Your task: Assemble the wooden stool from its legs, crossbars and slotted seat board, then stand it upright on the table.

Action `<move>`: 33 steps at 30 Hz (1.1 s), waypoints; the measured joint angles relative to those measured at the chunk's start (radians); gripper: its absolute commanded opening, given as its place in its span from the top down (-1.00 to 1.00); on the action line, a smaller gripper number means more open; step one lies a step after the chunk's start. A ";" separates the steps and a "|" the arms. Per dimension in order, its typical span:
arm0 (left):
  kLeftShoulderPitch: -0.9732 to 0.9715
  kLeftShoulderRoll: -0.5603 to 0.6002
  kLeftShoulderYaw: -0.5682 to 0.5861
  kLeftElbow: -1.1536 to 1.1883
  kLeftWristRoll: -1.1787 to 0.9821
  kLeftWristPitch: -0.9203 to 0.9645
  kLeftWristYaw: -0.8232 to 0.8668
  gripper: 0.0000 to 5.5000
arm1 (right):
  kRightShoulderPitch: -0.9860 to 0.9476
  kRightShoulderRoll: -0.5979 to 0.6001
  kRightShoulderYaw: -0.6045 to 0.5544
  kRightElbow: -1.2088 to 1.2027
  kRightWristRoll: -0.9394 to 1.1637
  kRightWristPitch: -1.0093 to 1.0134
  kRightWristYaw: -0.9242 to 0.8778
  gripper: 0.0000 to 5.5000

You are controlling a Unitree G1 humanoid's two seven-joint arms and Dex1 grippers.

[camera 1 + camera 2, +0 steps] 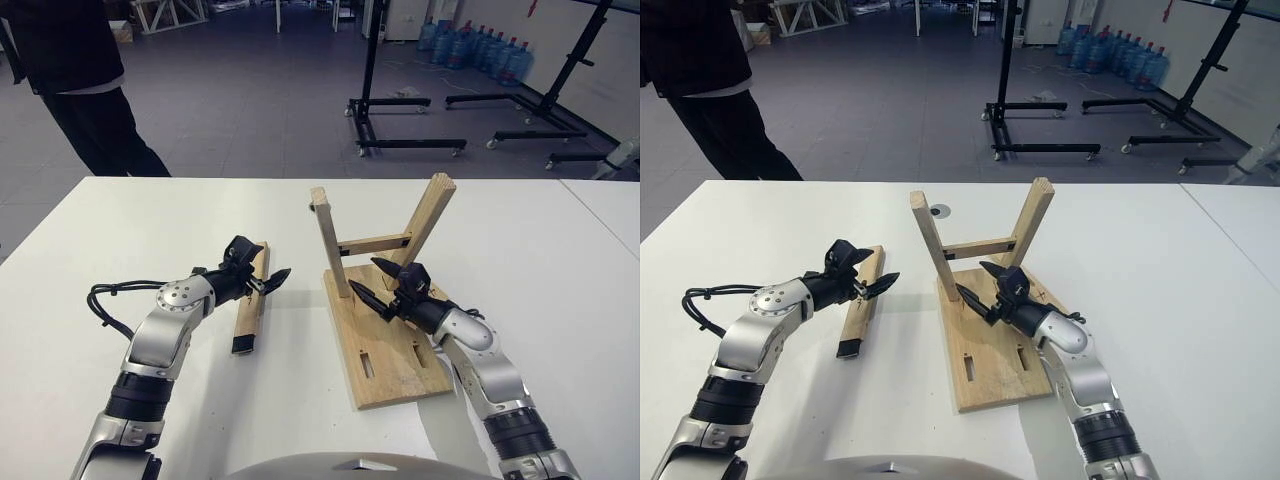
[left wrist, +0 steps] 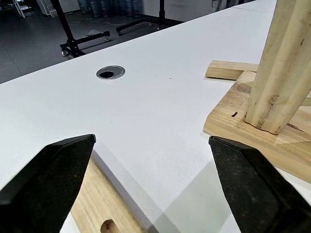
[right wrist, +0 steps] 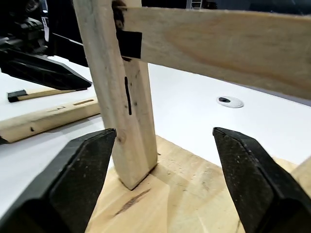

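The slotted seat board (image 1: 392,362) lies flat on the white table (image 1: 150,220). Two legs (image 1: 330,245) (image 1: 428,218) stand in it, joined by a crossbar (image 1: 375,243). My right gripper (image 1: 362,272) hovers open just above the board, facing the base of the left-hand leg (image 3: 116,97) below the crossbar (image 3: 218,43). A loose leg (image 1: 252,297) lies on the table left of the board. My left gripper (image 1: 272,282) is open above that loose leg (image 2: 107,204), with bare table between its fingers (image 2: 53,179), pointing toward the board (image 2: 243,136).
A round cable hole (image 1: 940,211) sits in the table behind the stool. A black cable (image 1: 105,300) loops beside my left arm. A second table (image 1: 610,200) adjoins on the right. Black wheeled racks (image 1: 400,110) stand on the floor beyond.
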 measured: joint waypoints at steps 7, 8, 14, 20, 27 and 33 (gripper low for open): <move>-0.003 0.000 -0.003 0.009 0.000 -0.001 0.010 -0.56 | -0.027 0.005 0.010 0.023 -0.021 0.009 0.017 -0.33; -0.010 0.000 -0.005 0.017 0.000 -0.001 0.009 -0.56 | -0.040 0.007 0.016 0.041 -0.030 0.007 0.016 -0.33; -0.035 0.000 -0.021 0.033 0.000 -0.006 0.009 -0.56 | -0.089 0.037 0.028 0.147 -0.083 -0.016 0.006 -0.33; -0.041 0.000 -0.022 0.046 0.004 -0.018 0.013 -0.56 | -0.137 0.055 0.028 0.230 -0.119 -0.062 -0.004 -0.33; -0.060 0.002 -0.018 0.078 0.005 -0.041 0.034 -0.56 | -0.213 0.074 0.029 0.322 -0.127 -0.101 0.021 -0.33; -0.062 0.003 -0.021 0.107 0.013 -0.060 0.042 -0.56 | -0.293 0.106 0.039 0.440 -0.158 -0.162 0.024 -0.33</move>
